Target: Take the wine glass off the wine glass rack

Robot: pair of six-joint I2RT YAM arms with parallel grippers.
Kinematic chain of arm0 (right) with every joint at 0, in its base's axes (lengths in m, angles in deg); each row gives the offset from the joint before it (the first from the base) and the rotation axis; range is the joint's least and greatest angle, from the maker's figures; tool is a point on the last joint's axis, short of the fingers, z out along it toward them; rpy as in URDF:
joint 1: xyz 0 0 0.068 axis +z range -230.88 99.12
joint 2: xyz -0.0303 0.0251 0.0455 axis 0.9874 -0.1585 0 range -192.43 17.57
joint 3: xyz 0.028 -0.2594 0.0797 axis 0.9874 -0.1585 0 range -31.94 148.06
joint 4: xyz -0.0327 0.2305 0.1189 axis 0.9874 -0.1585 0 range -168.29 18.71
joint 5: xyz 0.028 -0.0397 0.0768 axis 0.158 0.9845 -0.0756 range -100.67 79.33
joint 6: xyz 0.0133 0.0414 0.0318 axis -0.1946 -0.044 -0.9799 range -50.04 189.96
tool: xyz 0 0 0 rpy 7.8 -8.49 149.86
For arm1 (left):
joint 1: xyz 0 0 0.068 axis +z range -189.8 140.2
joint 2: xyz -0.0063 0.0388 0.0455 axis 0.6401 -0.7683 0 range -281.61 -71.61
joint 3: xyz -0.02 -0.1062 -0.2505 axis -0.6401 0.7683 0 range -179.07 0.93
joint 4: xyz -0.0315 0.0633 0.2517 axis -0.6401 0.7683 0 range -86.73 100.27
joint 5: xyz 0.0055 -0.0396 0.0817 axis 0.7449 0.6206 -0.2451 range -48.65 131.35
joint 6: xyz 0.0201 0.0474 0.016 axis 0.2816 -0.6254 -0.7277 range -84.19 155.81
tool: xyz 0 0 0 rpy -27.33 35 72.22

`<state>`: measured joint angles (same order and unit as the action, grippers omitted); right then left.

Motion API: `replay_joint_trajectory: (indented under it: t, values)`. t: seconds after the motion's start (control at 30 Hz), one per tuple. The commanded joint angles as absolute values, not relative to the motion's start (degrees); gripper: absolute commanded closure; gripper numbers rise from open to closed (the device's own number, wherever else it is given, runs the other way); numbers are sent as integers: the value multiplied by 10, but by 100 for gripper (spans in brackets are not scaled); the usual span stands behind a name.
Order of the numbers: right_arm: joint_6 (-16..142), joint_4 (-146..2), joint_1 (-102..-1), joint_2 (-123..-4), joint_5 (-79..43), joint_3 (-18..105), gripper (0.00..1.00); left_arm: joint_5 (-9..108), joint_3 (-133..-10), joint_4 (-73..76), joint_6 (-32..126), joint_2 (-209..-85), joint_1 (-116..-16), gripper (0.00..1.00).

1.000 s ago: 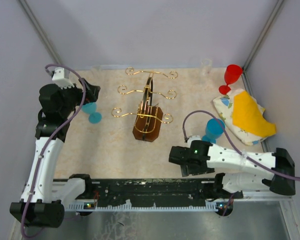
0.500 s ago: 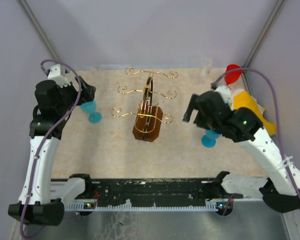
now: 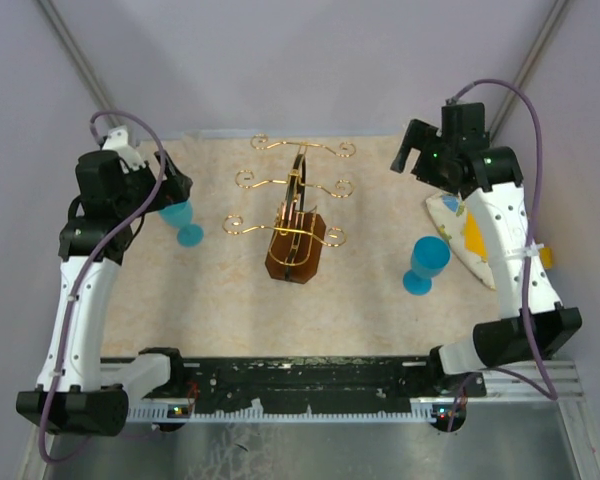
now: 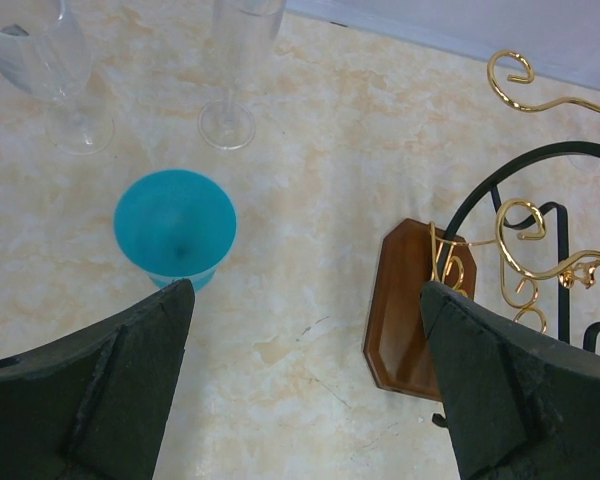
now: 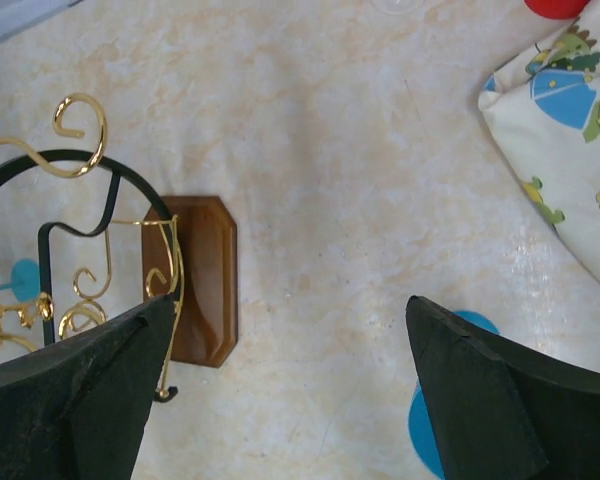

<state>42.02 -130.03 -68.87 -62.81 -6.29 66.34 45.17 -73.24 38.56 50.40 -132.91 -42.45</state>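
The gold wire wine glass rack (image 3: 295,215) stands mid-table on its brown wooden base (image 4: 410,310), also in the right wrist view (image 5: 202,280). I see no glass hanging on its arms. A blue wine glass (image 3: 183,222) stands left of the rack, just under my left gripper (image 3: 175,185), which is open and empty (image 4: 305,290); the glass shows by its left finger (image 4: 175,225). A second blue glass (image 3: 425,262) stands to the right. My right gripper (image 3: 412,152) is raised at the back right, open and empty (image 5: 290,300).
Two clear glasses (image 4: 65,60) (image 4: 235,60) stand at the back left. A patterned cushion (image 3: 465,225) lies at the right edge, also in the right wrist view (image 5: 570,150), with a red glass (image 5: 555,5) beyond it. Grey walls close in the table.
My right arm has swung from low at the front right up to the back right corner, now covering the red glass. My left arm has shifted only slightly.
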Motion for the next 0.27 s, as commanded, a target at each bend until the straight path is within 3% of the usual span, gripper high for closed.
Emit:
replay_joint_trajectory:
  t: [0.0, 0.23]
  values:
    - [463, -1228, -723, -652, -176, 689, 1, 448, -754, 410, 487, -1333, -427, 0]
    - [473, -1213, -724, -665, -184, 685, 1, 451, -755, 408, 485, -1335, -426, 0]
